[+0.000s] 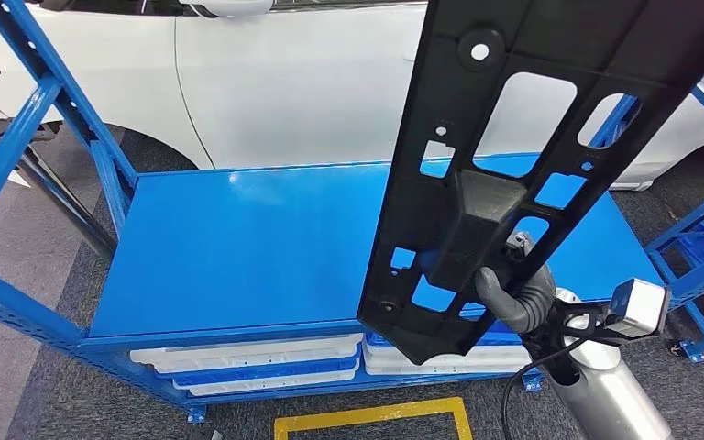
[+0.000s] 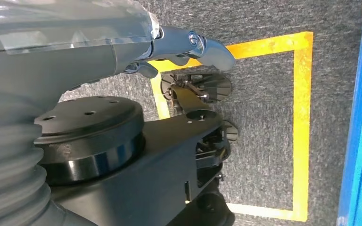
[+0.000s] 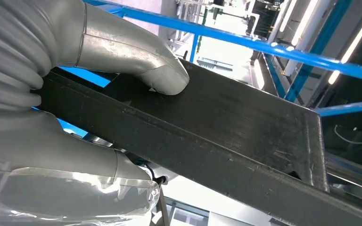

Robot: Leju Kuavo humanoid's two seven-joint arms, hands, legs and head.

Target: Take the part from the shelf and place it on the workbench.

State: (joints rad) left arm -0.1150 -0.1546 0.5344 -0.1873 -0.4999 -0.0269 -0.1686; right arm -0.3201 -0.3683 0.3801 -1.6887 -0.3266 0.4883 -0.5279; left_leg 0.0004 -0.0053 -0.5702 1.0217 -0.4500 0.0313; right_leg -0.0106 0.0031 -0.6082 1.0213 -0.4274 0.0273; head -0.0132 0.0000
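Part (image 1: 513,137), the long black plastic panel with its cut-out slots, is up in the air above the table (image 1: 257,247), tilted so its upper end runs out past the top of my head view and its lower end hangs over the table's near edge. I have it in my right hand (image 1: 518,293), which grips it near that lower end. From the right wrist camera I see the grey thumb (image 3: 141,61) pressed flat on one face of the part (image 3: 245,127) and the rest of the hand wrapped under the opposite side, so the hold is firm on both faces.

The table is a flat blue top set in a blue frame (image 1: 18,137). White trays (image 1: 257,362) sit stacked on the level beneath it. Behind the table stands a white car (image 1: 312,82). On the grey carpet in front of the table's near edge there is a yellow taped rectangle (image 1: 371,417).

My left hand (image 2: 188,47) hangs low over that carpet beside the yellow tape (image 2: 301,127). It holds nothing; the fingers I can see are open, nearly straight.
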